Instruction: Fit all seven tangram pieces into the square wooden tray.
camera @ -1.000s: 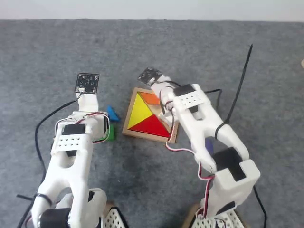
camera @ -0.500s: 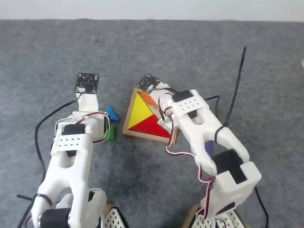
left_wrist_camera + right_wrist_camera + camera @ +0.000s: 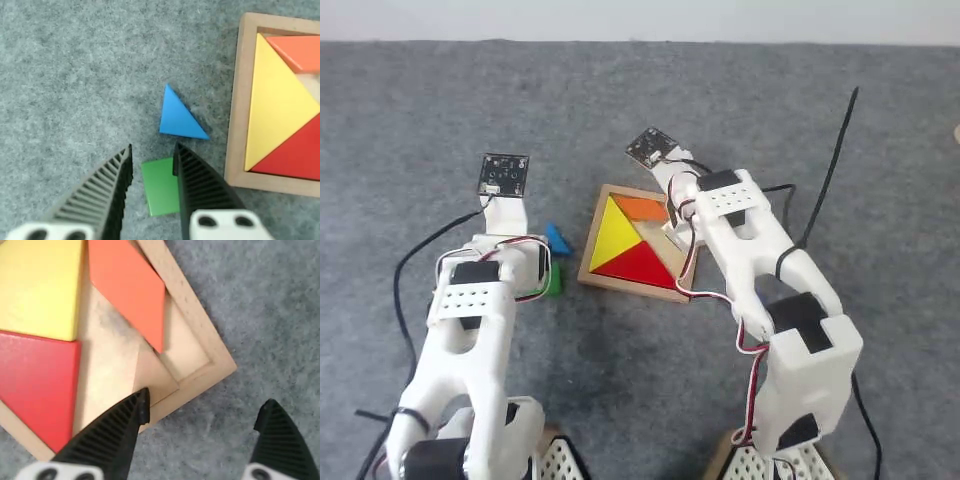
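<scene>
I see the grey carpet [image 3: 620,100] covering the whole table, with both arms standing on it side by side. The left arm [image 3: 470,310] sits to the left of the tray. Its left gripper [image 3: 152,150] has its fingers a little apart and holds nothing, hanging just above the carpet. The right arm [image 3: 760,270] leans over the tray's right side. The right gripper [image 3: 206,402] is spread wide and empty, with one finger [image 3: 120,425] over the tray's corner and the other [image 3: 275,440] out over the carpet.

The square wooden tray [image 3: 620,283] lies between the two arms, turned slightly askew. Inside it the yellow triangle [image 3: 613,237] fills the left part, and the red triangle [image 3: 640,264] lies along the near edge, touching the yellow one. The orange parallelogram [image 3: 642,207] sits against the far rim. Bare wood shows in the tray's right part in my right wrist view.

The green square [image 3: 159,187] lies on the carpet outside the tray, partly under one left finger. The blue triangle [image 3: 179,120] rests just beyond it, close to the tray's rim but apart from it.
</scene>
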Tool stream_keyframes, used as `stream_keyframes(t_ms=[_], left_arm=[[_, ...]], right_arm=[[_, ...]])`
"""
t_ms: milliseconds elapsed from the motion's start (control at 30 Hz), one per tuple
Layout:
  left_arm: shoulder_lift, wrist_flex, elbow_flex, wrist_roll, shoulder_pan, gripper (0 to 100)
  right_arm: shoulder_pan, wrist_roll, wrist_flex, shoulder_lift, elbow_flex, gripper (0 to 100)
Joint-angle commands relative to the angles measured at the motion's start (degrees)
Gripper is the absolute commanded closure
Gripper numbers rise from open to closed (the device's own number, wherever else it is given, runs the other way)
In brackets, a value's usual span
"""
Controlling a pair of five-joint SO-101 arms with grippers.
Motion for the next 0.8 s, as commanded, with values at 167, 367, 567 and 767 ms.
stream_keyframes(t_ms=[167, 367, 567, 767], left_arm=[[-0.1, -1.2, -0.5, -0.5, 0.4, 87], [-0.1, -1.2, -0.5, -0.5, 0.4, 87], [-0.1, -1.2, -0.5, -0.5, 0.4, 87], [-0.1, -1.2, -0.5, -0.5, 0.4, 87]], right_arm=[[-5.7, -0.3, -0.4, 0.7, 0.8, 65.2], [-6.1, -0.3, -0.9, 0.7, 0.3, 65.2], [-4.0, -3.4, 1.5, -0.7, -3.0, 65.2], [-3.5, -3.5, 1.1, -1.6, -3.2, 65.2]])
